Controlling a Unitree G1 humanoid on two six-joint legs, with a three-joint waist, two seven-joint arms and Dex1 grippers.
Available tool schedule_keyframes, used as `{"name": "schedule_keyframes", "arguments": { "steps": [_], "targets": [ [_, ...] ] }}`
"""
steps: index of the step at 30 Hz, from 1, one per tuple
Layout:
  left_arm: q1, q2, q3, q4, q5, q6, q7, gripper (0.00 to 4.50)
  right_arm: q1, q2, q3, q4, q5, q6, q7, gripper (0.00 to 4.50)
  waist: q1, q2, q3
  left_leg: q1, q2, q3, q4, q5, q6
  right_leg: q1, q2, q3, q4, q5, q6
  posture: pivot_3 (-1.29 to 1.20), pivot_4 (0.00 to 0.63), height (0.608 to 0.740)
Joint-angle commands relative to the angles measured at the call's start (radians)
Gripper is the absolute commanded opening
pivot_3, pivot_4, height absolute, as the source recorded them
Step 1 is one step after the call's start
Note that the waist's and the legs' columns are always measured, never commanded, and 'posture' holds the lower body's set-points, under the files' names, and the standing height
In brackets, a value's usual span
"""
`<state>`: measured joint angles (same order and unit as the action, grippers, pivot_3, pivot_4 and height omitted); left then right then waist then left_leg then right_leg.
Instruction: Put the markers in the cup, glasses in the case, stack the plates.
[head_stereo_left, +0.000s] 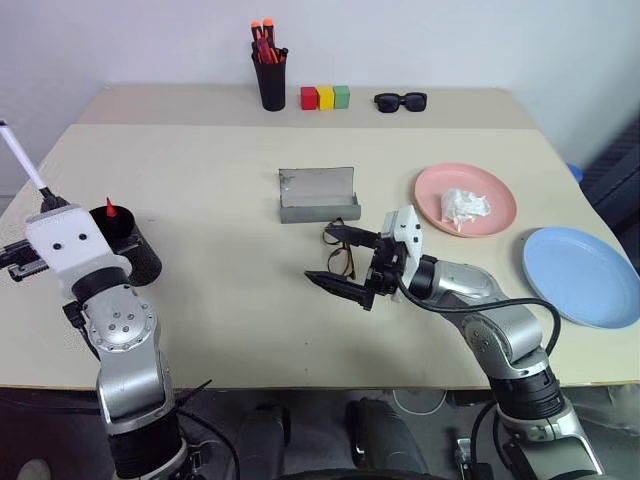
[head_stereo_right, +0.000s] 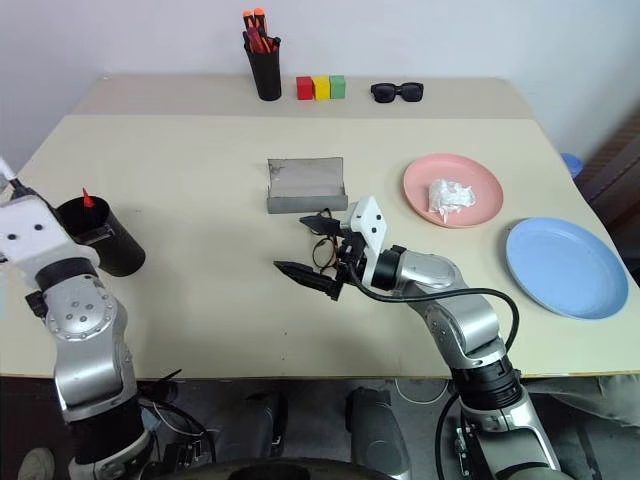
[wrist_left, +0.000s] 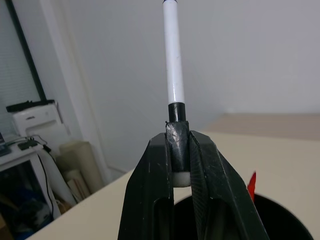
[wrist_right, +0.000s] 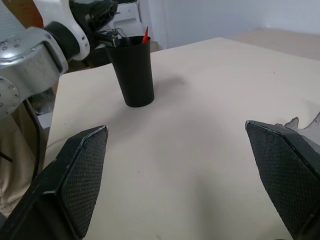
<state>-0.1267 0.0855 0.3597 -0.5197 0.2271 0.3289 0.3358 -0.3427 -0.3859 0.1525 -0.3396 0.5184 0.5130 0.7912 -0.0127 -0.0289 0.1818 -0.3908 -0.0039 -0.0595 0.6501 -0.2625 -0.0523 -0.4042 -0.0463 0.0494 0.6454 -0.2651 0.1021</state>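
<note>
Matte black plastic cup (wrist_right: 131, 70), glossy white marker (wrist_left: 173, 55), smooth pale table (head_stereo_left: 220, 190), crumpled paper tissue (head_stereo_left: 464, 208).

On the worktop (head_stereo_left: 220, 330) the cup (head_stereo_left: 135, 250) stands far left, one marker (head_stereo_left: 110, 210) in it. The case (head_stereo_left: 317, 194) lies mid-worktop, the glasses (head_stereo_left: 340, 250) just before it, perhaps touching. Both plates (head_stereo_left: 580, 275) lie right.

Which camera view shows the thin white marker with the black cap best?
The left wrist view: the thin white marker with the black cap stands upright, clamped at its black cap in the left gripper. In the left eye view just a short slanted white stick shows by the picture's left edge. In the right eye view barely a tip shows.
</note>
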Motion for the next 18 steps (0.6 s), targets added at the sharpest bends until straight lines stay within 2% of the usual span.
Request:
{"name": "schedule_keyframes", "arguments": {
  "steps": [1,11,12,13,16,18],
  "targets": [
    [0.028,-0.005,0.0,-0.014,0.005,-0.042,0.003,0.05,-0.015,0.009,-0.008,-0.018,0.0,-0.024,-0.002,4.5,-0.001,0.0,0.0,0.0,0.0,0.0,0.0,0.0,0.0,0.0,0.0,0.0,0.0,0.0,0.0,0.0,0.15,0.74],
    [0.065,-0.021,-0.014,-0.011,0.01,-0.064,0.0,0.05,-0.006,0.013,-0.007,-0.026,-0.003,-0.026,-0.006,4.5,0.0,0.0,0.0,0.0,0.0,0.0,0.0,0.0,0.0,0.0,0.0,0.0,0.0,0.0,0.0,0.0,0.15,0.74],
    [0.066,-0.023,-0.014,-0.011,0.011,-0.064,0.0,0.93,-0.006,0.014,-0.007,-0.026,-0.004,-0.026,-0.006,4.5,0.0,0.0,0.0,0.0,0.0,0.0,0.0,0.0,0.0,0.0,0.0,0.0,0.0,0.0,0.0,0.0,0.15,0.74],
    [0.067,-0.023,-0.015,-0.011,0.013,-0.062,0.001,1.23,-0.007,0.014,-0.007,-0.025,-0.004,-0.026,-0.006,4.5,0.0,0.0,0.0,0.0,0.0,0.0,0.0,0.0,0.0,0.0,0.0,0.0,0.0,0.0,0.0,0.0,0.15,0.74],
    [0.067,-0.026,-0.017,-0.009,0.017,-0.06,0.004,2.65,-0.008,0.014,-0.006,-0.024,-0.004,-0.026,-0.005,4.5,-0.001,0.0,0.0,0.0,0.0,0.0,0.0,0.0,0.0,0.0,0.0,0.0,0.0,0.0,0.0,0.0,0.15,0.74],
    [0.067,-0.028,-0.018,-0.007,0.018,-0.059,0.005,2.65,-0.009,0.014,-0.006,-0.024,-0.004,-0.025,-0.005,4.5,0.0,0.0,0.0,0.0,0.0,0.0,0.0,0.0,0.0,0.0,0.0,0.0,0.0,0.0,0.0,0.0,0.15,0.74]
  ]
}}
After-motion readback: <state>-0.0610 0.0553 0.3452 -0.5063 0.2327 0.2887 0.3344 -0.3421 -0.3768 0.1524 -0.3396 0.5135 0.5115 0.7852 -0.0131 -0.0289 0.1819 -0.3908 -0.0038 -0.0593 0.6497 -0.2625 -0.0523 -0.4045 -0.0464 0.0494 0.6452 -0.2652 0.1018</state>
